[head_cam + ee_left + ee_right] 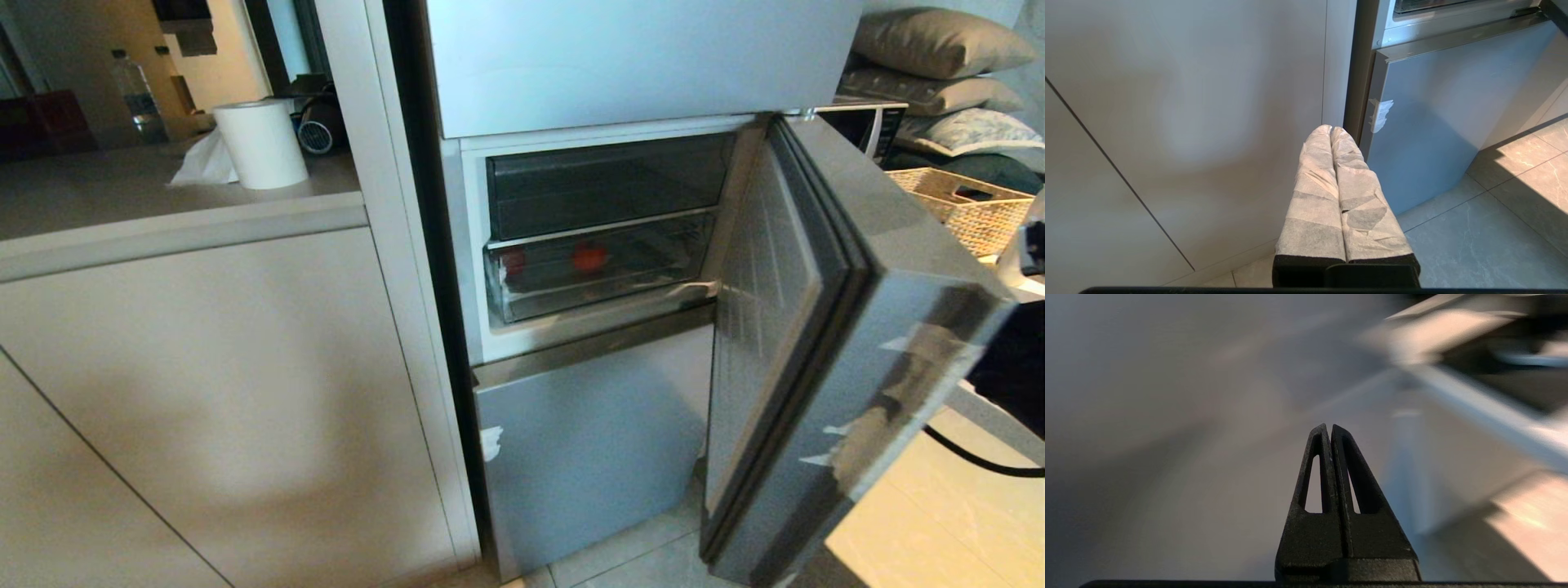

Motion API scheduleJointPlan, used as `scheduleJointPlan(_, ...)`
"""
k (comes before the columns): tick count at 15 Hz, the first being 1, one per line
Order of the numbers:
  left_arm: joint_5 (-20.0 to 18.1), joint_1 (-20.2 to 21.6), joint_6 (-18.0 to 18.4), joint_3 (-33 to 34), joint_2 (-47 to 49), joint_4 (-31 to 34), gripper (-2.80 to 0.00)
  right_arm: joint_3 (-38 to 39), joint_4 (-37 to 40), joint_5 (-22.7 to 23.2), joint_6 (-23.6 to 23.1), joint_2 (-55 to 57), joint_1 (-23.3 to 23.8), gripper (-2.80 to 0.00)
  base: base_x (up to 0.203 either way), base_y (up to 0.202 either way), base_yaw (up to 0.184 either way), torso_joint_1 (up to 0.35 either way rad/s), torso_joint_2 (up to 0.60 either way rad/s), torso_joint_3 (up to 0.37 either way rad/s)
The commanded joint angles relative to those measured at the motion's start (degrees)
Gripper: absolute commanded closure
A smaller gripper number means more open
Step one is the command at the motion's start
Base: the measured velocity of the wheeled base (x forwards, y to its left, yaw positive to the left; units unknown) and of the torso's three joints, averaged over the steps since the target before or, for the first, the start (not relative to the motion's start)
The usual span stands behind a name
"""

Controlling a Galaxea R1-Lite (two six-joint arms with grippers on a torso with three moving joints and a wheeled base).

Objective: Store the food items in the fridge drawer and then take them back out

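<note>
Kitchen w/ beige cabinets (pixel 204 367), grey tile floor (pixel 1474 245), open fridge door (pixel 816 343).

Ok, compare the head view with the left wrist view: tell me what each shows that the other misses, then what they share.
Only the head view shows the fridge drawer pushed in behind the swung-open middle door, with the red fruit and the orange-red fruit inside it, plus a paper towel roll on the counter.

Only the left wrist view shows the left gripper, wrapped in white and shut, holding nothing.

Both show the closed lower fridge door with its white tape scrap, and the pale cabinet front.
</note>
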State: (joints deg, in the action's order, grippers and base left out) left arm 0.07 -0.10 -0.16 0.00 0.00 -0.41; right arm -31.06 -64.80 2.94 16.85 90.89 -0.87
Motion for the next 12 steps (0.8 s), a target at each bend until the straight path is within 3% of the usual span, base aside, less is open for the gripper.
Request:
scheduleJointPlan(1,0.0,0.0,0.0,0.1,0.1,0.0,0.00,-3.3,-1.2,-1.8,-0.7,5.9,-11.4,0.00,0.000,0.000,0.000,0.000,0.00,0.000)
scheduleJointPlan(4,0.0,0.0,0.0,0.1,0.1,0.0,0.00,-15.6,-1.9,-6.8,-1.2,18.7,-20.0,0.00,0.000,0.000,0.000,0.000,0.00,0.000)
scheduleJointPlan(8,0.0,0.0,0.0,0.1,0.1,0.0,0.00,-37.3,-4.3,-11.0,-1.3,35.7,-25.0,0.00,0.000,0.000,0.000,0.000,0.00,0.000)
scheduleJointPlan(10,0.0,0.0,0.0,0.1,0.1,0.0,0.00,-39.7,-6.4,-13.1,-1.4,37.5,-25.9,0.00,0.000,0.000,0.000,0.000,0.00,0.000)
scheduleJointPlan(12,0.0,0.0,0.0,0.1,0.1,0.0,0.00,-35.9,-6.9,-14.1,-1.2,32.1,-26.1,0.00,0.000,0.000,0.000,0.000,0.00,0.000)
